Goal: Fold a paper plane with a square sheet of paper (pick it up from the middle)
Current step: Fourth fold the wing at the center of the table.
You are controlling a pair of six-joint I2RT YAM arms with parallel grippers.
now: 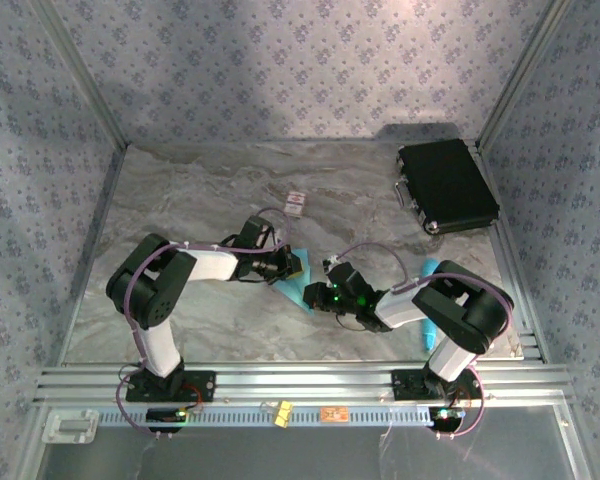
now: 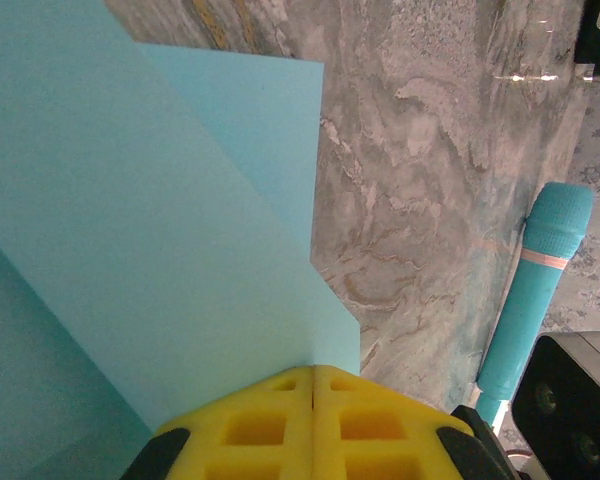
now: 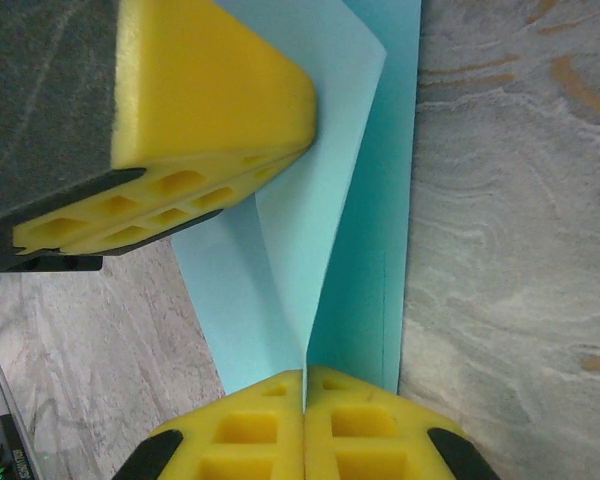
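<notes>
Paper (image 1: 293, 291) is lying on the table (image 1: 200, 200), near the middle and slightly toward the near edge, between the two grippers. It is partly folded: the wrist views show overlapping layers and one flap standing up along a crease.

Right gripper (image 3: 303, 385) is reaching in from the right. Its yellow fingers are pressed together, and the raised crease is running straight into the seam between them, so it is pinching the paper.

Left gripper (image 3: 305, 110) is coming in from the far left. Its fingers are also pressed together with no gap, and the tip is resting against the paper's surface. I cannot tell whether any paper is caught between them.

The two grippers are sitting just beside each other over the sheet.

Cyan stick (image 2: 535, 290) is lying on the table to the right, partly under the right arm. White card (image 1: 296, 202) is lying farther back, near the centre. Black case (image 1: 446, 186) is sitting at the far right corner.
</notes>
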